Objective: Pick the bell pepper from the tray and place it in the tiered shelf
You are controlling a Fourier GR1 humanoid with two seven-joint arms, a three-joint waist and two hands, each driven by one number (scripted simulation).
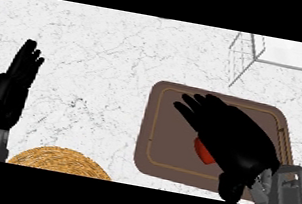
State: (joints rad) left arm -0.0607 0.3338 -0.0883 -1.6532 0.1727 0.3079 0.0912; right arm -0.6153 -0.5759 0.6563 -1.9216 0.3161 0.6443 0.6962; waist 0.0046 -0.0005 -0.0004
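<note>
I read no lettering, labels, brands, numbers or signs on the tray (pixel 161 126), the tiered shelf (pixel 297 56) or the counter (pixel 117 57).

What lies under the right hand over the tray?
A sliver of the red bell pepper shows beneath the right hand, on the brown tray. The hand covers the rest of it.
</note>
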